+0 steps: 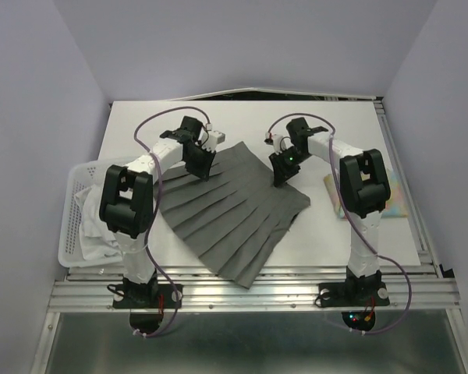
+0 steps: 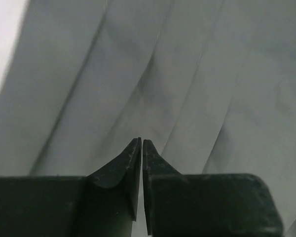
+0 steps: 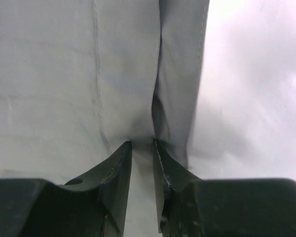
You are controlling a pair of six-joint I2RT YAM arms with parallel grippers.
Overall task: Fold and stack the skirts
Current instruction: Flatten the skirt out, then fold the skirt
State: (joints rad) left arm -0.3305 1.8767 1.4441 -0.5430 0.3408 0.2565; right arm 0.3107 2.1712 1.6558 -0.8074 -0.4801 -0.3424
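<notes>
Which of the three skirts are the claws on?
The grey pleated skirt, spread mid-table, with the left claw and right claw at its far edge. The white skirt is in the basket; the floral skirt lies far right.

Tabletop: white and flat, with pale walls at the back and sides.
Centre: grey pleated skirt spread flat and fanned, its wide hem reaching toward the near edge.
Right edge: pastel floral skirt lying as a compact rectangle, apart from the grey one.
Left edge: white slatted basket.
</notes>
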